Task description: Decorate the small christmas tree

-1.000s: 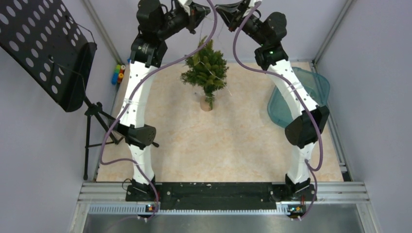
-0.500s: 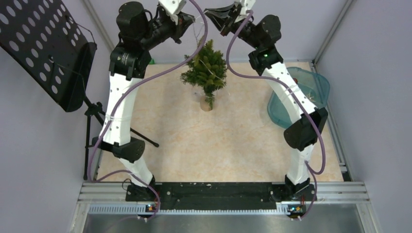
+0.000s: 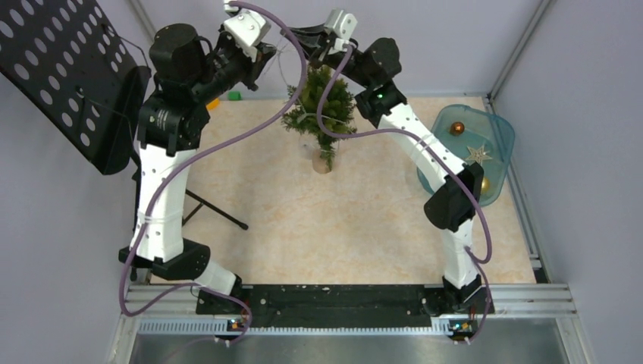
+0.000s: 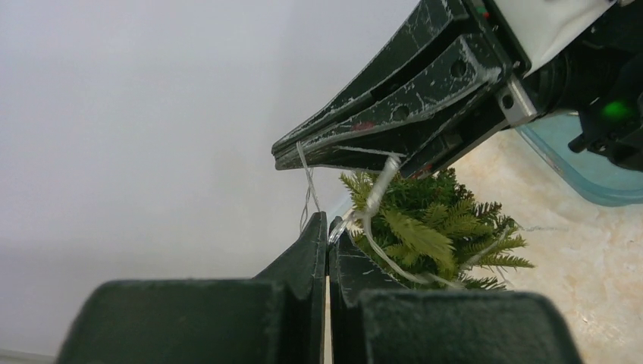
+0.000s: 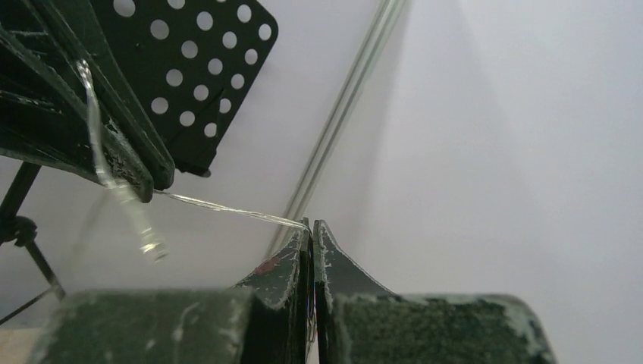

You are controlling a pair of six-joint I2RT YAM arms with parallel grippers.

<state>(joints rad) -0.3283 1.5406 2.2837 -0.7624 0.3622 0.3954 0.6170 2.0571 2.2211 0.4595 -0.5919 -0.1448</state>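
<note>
Overhead looks down; each wrist closely faces the other's fingers [image 4: 394, 91].

The clear strand [image 5: 135, 216] dangles blurred, perhaps a light string, and the music stand [image 3: 53, 68] runs off frame.

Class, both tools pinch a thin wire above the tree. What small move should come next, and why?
Probably keep both high and carry the wire left, then open the right tool. The left tool and right tool are each shut on it, a short span runs taut between them above the tree, and more wire already lies among the branches.
</note>
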